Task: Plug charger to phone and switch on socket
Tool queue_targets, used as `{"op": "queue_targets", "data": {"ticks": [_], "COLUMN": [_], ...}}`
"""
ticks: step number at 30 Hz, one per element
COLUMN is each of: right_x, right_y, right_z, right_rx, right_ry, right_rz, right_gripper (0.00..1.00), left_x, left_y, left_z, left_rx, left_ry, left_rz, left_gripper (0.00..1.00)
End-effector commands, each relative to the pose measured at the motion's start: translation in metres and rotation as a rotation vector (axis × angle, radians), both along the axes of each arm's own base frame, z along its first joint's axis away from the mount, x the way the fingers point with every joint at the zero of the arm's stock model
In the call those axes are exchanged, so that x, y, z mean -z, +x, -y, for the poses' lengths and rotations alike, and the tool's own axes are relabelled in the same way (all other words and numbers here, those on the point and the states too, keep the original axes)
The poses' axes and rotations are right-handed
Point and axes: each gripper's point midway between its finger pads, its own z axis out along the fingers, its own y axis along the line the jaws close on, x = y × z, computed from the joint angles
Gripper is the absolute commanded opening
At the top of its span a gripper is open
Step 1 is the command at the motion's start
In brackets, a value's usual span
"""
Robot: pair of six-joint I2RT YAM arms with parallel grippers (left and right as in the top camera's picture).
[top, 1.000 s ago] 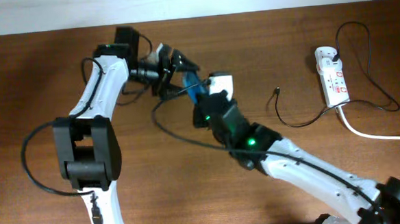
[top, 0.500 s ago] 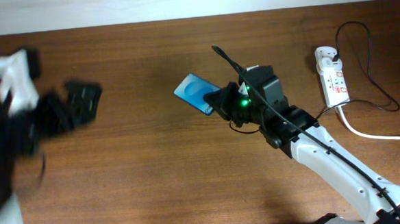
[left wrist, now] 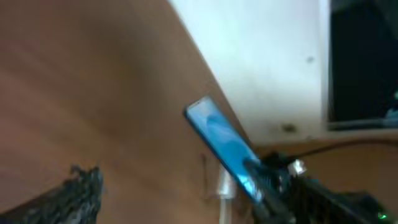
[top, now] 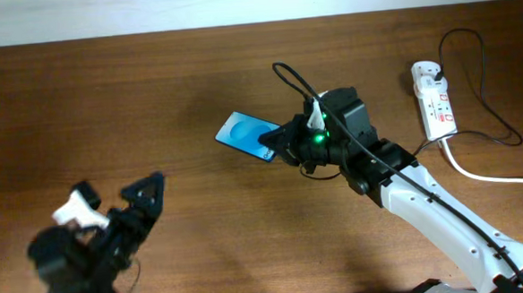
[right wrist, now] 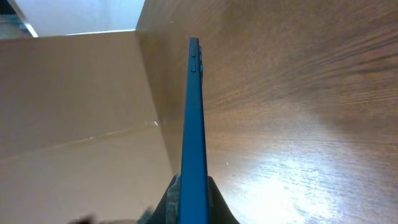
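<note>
From above we look straight down on the whole table [top: 178, 88], from the left wrist we look low and slantwise across it from well off, and from the right wrist we sit close, sighting along the edge of the phone [right wrist: 194, 124], which all three views share.

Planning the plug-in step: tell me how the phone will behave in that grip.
The phone looks thin and rigid, so it probably won't flex. The right gripper pinches only one end, so a push may pivot it. Its smooth faces could slip.
</note>
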Motion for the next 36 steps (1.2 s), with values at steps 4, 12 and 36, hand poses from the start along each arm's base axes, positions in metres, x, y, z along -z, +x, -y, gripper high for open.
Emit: {"op": "queue_targets", "data": {"ticks": [4,12,36], "right_x": [-0.012,-0.030,-0.004], "right_y": [0.006,-0.005,-0.042], "right_z": [-0.004,-0.023,-0.049], "right_rx": [0.033,0.016,-0.026], "right_ry": [-0.027,0.142,0.038], "right_rz": [0.080,-0.049,-0.122], "right_gripper": [0.04,0.04,0.40], "left_x": [0.024,0.048,0.020], "left_y": [0.024,0.059,0.087], "left_z": [0.053,0.106,0.103], "left_rx": [0.277,0.257,0.197], "left_ry": [-0.505,-0.618,-0.586], "left_rz": [-0.270,-0.452,-0.248], "left_gripper": [0.92,0.73,0.00]}}
